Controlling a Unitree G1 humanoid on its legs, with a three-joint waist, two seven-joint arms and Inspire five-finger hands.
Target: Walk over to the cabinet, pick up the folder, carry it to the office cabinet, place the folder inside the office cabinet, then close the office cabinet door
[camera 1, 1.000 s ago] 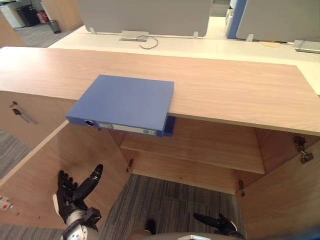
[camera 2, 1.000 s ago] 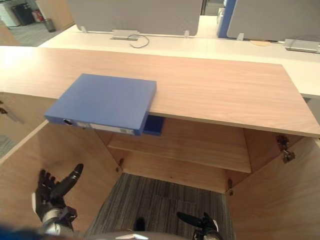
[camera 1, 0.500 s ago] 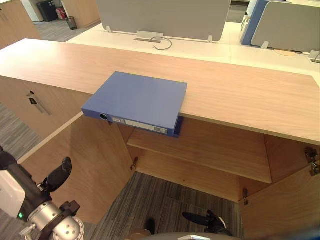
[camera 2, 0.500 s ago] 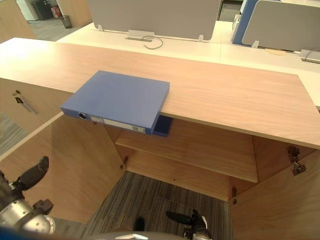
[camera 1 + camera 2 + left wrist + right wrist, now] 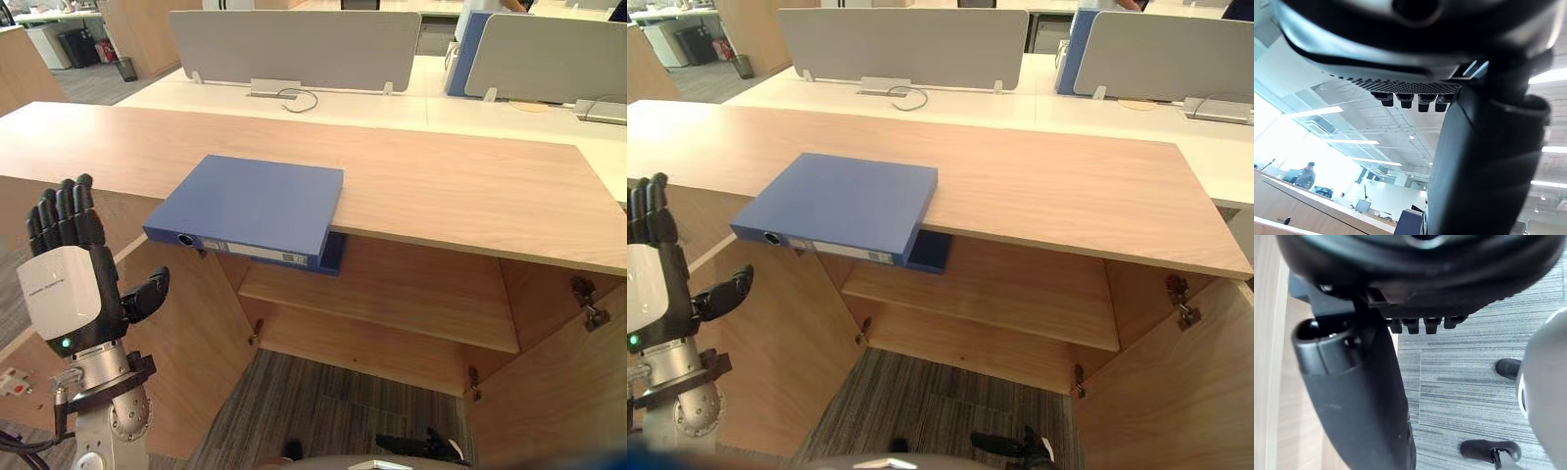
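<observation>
Cabinet top (image 5: 441, 186) bore the folder (image 5: 250, 206) overhanging its edge, handy to grasp. At eight o'clock the left hand (image 5: 73, 264) hovered spread, empty; the right hand (image 5: 1361, 396) hung slack, empty, at six.

The flat blue folder (image 5: 250, 206) overhangs the light wooden worktop (image 5: 441, 186), free air beneath; an open wooden cabinet door (image 5: 186, 333) stands left.

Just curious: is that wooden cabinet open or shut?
Open. Its left door and right door stand swung out, showing the shelf inside.
</observation>
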